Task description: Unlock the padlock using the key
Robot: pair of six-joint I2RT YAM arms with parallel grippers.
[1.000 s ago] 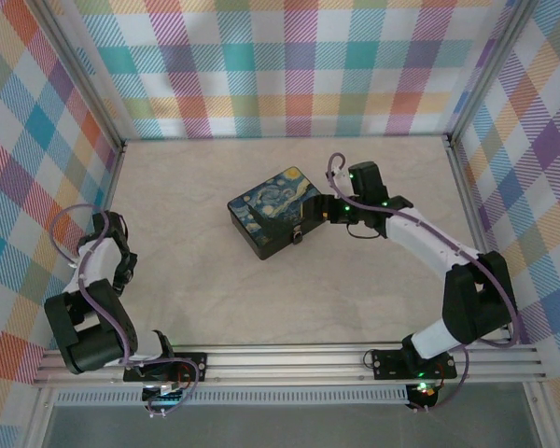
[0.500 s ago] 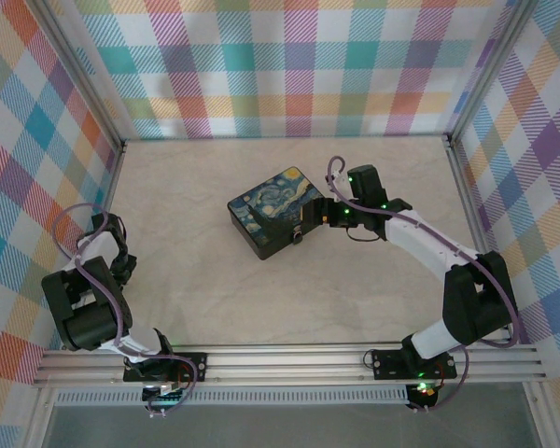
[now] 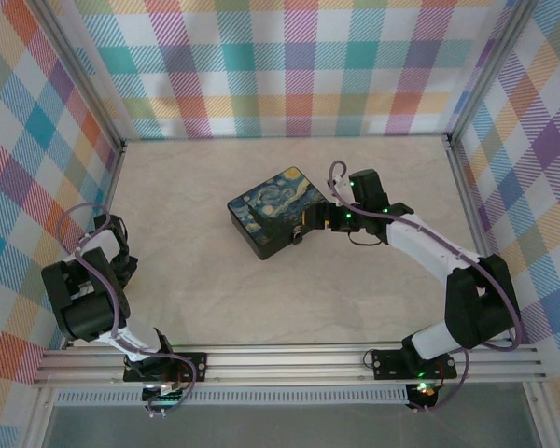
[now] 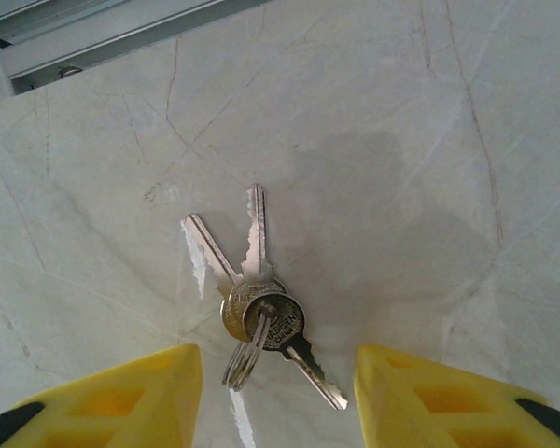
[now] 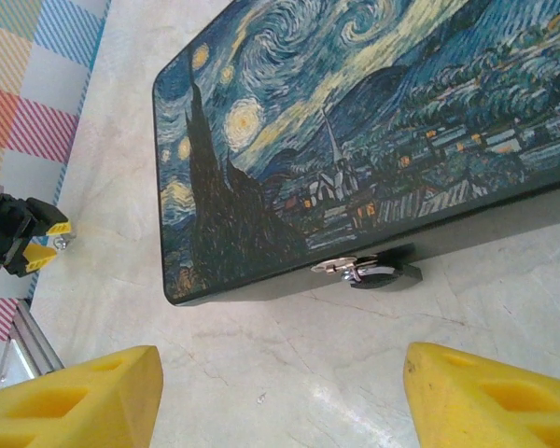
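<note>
Cream marbled table (image 3: 261,308), enclosed by pastel plaid walls (image 3: 289,65); at its left edge the left gripper (image 4: 278,387) hangs spread over the key (image 4: 256,233), 1 of 3 lying flat on a ring (image 4: 243,359); centre-right, the right gripper (image 5: 280,392) gapes near the padlock (image 5: 381,273), which hangs on the near side of the painted box (image 5: 355,121).

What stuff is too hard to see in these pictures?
Right wrist view: the padlock is small and dark against the box; no keyhole can be made out.
Right wrist view: the box runs off the top and right edges.
Left wrist view: which of the keys fits cannot be told.
Left wrist view: the left end effector is cut off by the bottom edge.
</note>
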